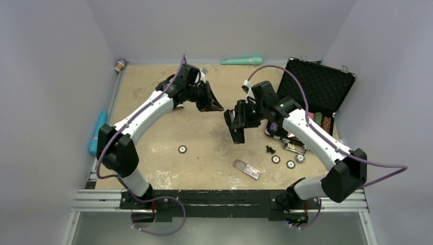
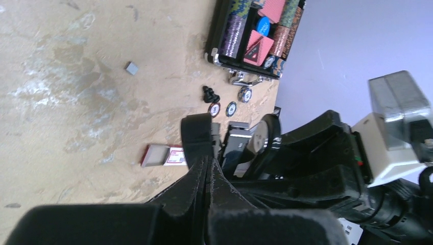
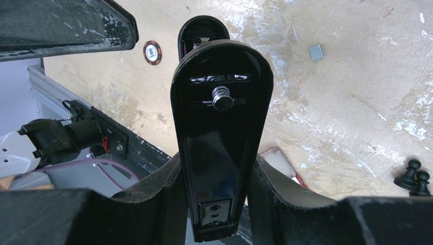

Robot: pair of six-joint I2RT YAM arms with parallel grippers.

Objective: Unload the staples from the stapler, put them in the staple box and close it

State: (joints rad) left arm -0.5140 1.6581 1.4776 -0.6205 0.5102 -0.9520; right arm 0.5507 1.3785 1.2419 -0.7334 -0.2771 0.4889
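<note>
Stapler (image 3: 217, 132) clamped in the right gripper (image 3: 218, 201), above the table (image 1: 204, 138).
Its fingers (image 3: 268, 191) pinch the stapler's sides; the left gripper (image 1: 215, 104), fingers pressed together, sits near at the stapler's 10 o'clock.

bare tabletop (image 1: 214, 143) at centre and left, broken by chip and small grey block, air above centre taken by stapler (image 3: 219, 143), right side blocked by case (image 1: 319, 87), loose chips (image 1: 290, 164), pawns (image 1: 270, 149)

Open black case (image 1: 319, 84) at 2 o'clock on surface (image 1: 153, 102); teal marker (image 1: 241, 61) at 12; small red-and-white box (image 1: 247, 170) at 5; black pawns (image 1: 270, 149) at 4; lone chip (image 1: 182, 149) at 7.
</note>
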